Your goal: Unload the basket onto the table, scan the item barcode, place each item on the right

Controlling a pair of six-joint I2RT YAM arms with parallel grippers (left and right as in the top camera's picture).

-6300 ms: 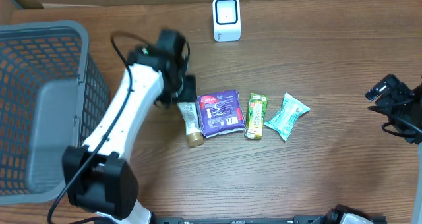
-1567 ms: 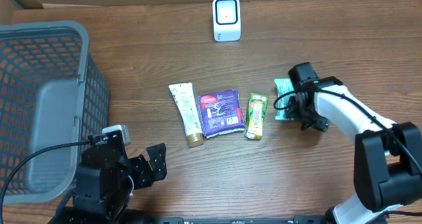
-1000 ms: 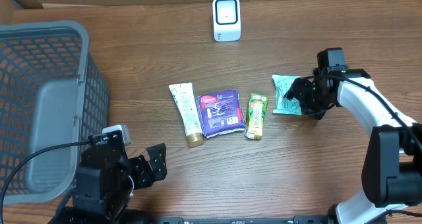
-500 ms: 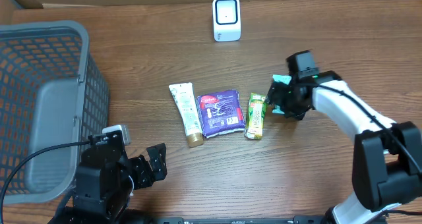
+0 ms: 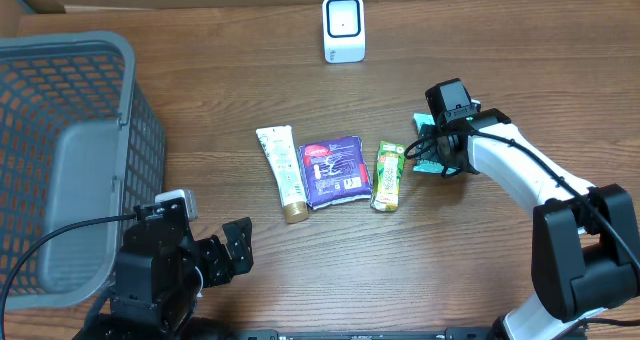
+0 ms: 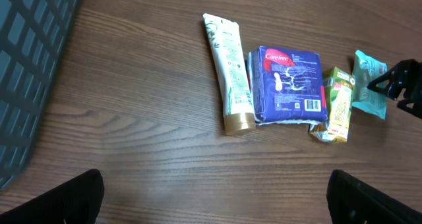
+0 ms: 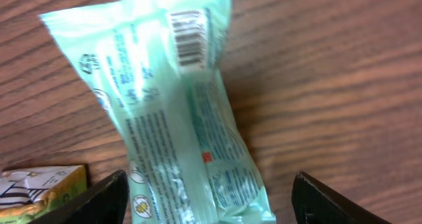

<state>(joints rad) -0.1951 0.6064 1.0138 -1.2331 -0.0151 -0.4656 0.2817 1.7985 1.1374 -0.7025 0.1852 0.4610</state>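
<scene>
A mint-green packet (image 7: 178,118) lies flat on the wooden table with its barcode (image 7: 190,46) facing up. My right gripper (image 7: 208,204) hangs open just over its near end, one black finger (image 7: 92,201) on each side and a gap to the wrapper. From overhead, this gripper (image 5: 436,156) covers most of the packet (image 5: 424,126). The white scanner (image 5: 343,27) stands at the back. My left gripper (image 6: 214,204) is open and empty, high over bare wood at the front left (image 5: 228,252).
Left of the packet lie a green-yellow carton (image 5: 388,176), a purple pack (image 5: 335,171) and a cream tube (image 5: 282,172) in a row. A grey mesh basket (image 5: 60,160) fills the left side.
My right gripper has swung from the packet's right side leftward to sit over it, jaws slightly narrower. The left arm has risen and moved from over the tube to the front left.
</scene>
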